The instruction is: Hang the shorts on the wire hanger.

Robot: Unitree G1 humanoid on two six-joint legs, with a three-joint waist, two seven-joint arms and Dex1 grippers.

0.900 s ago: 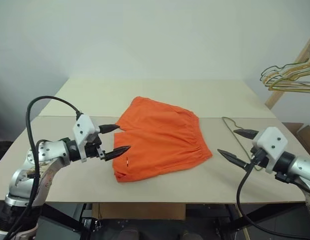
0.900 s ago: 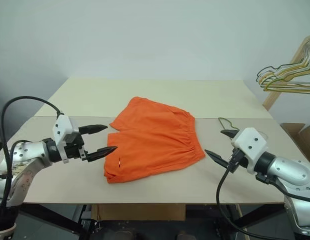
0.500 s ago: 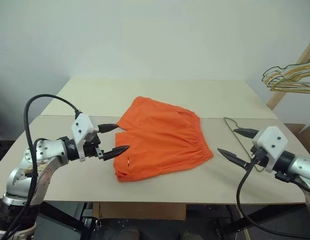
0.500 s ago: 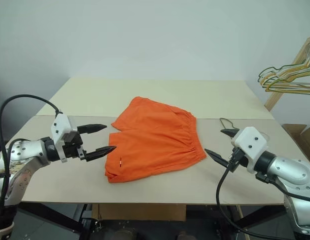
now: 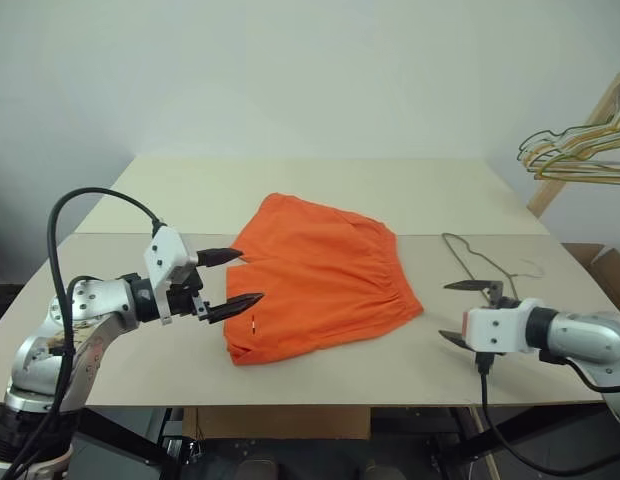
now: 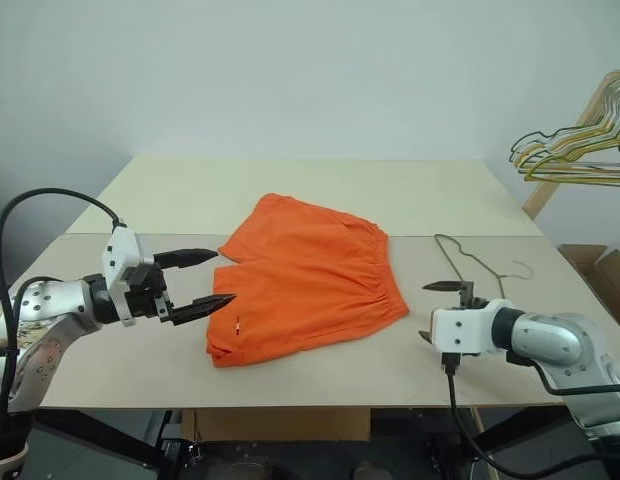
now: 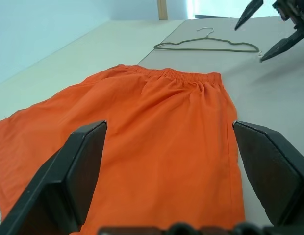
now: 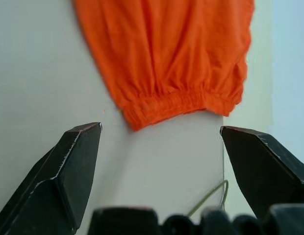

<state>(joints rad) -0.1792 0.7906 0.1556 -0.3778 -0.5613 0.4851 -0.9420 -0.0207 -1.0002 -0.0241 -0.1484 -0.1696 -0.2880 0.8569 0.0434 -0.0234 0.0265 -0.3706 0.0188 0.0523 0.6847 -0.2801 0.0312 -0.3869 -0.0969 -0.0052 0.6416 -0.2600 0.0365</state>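
1. Nearest the front edge of the table (image 5: 320, 385), the right gripper (image 5: 466, 311) hangs just above the surface near the front right corner, its two black fingers spread wide and holding nothing. The forearm lies nearly level, reaching in from the right side, with the fingers pointing toward the middle of the table.

2. The left gripper (image 5: 233, 277) is on the other side, a little further in from the front edge, also gaping and empty. Its fingers point at the near leg hem of the shorts (image 5: 325, 278), the lower tip just over the cloth but not on it, as far as I can see.

3. The shorts lie flat and spread at the centre of the table, waistband toward the right, a small white tag near the hem closest to the left gripper. They look light, limp and easy to bunch; I would pinch the gathered waistband, since the thicker elastic should give a surer hold than a single layer of cloth.

4. The wire hanger (image 5: 477, 263) lies flat toward the right edge, just behind the right gripper and apart from the shorts. It looks thin, stiff and springy, hard to lift off a flat top; I'd take the hook or a corner.

5. Beyond the table's right side, a bunch of hangers (image 5: 575, 150) hangs on a wooden rack.
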